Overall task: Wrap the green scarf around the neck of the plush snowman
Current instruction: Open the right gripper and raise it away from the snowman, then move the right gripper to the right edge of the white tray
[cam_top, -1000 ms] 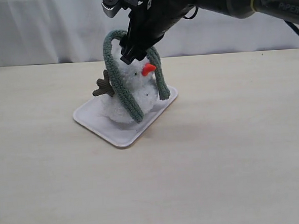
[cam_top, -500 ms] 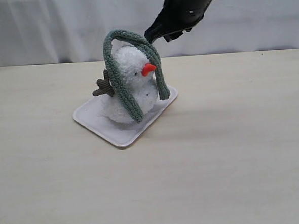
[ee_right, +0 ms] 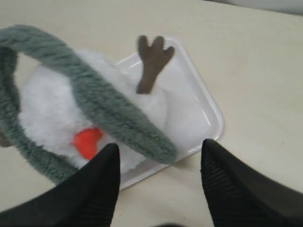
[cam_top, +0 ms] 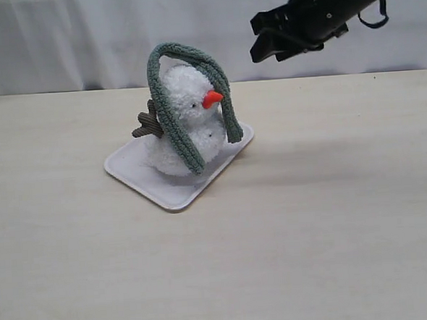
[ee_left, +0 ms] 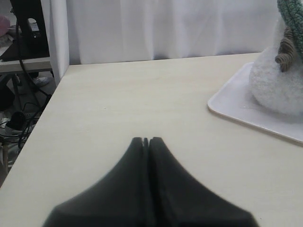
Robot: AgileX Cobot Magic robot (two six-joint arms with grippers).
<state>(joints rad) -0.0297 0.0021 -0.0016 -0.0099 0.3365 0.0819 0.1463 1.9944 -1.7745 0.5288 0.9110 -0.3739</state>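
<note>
Right jaws: I hold them spread apart, with nothing between the two dark fingers [ee_right: 90, 194]. They hang in the air at about 2 o'clock from the plush snowman [cam_top: 190, 129] in the exterior view, touching nothing. My right wrist camera looks down between them onto the snowman and its tray [cam_top: 134, 172].

Left jaws: pressed together with the tips touching, gripping nothing. They hang well above the bare surface [cam_top: 319, 226], apart from the tray, whose corner shows at the edge of my left wrist view.

Plush snowman: upright on the white tray, which lies flat on the surface near the middle of the exterior view, at about 9 o'clock from it. The orange nose [cam_top: 212, 99] points to roughly 3 o'clock. A brown twig arm [cam_top: 147, 125] sticks out at 9 o'clock.

Green scarf [cam_top: 168, 105]: draped over the crown of the head as an arch, above the neck rather than around it. One end hangs down the 7 o'clock side across the body, almost to the tray. The other hangs at 4 o'clock, past the nose, and ends free beside the lower ball. On one side a gap shows between the loop and the head.

Backdrop: a white curtain [cam_top: 68, 38] at 12 o'clock.
</note>
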